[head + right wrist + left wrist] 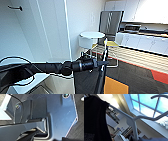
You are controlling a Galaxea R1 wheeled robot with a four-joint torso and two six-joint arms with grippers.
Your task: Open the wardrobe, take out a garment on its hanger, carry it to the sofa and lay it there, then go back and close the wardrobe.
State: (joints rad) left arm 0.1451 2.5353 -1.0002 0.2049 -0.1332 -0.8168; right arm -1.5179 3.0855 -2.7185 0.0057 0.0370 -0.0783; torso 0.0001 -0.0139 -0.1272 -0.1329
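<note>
Hanging below the left gripper (102,63), the garment (86,81) is being carried out ahead of the robot on its hanger (105,53), the arm stretched forward so that the limp black fabric is being kept off the base and the floor. The gripper is being held closed on the hanger near its neck, it seems, with the pale arm of the hanger rising above it and the shirt falling straight down beneath. From the left wrist, the hanger (134,120) is being seen as a pale bar bending over the gripper, the garment (95,117) draped just beside it. A round white surface (91,37) and a chair (110,23) are standing well beyond the gripper, past the white wall at its left. Whether the right gripper is apart or together cannot be told. The carrying step is judged to be under way, the garment not yet being laid down.
</note>
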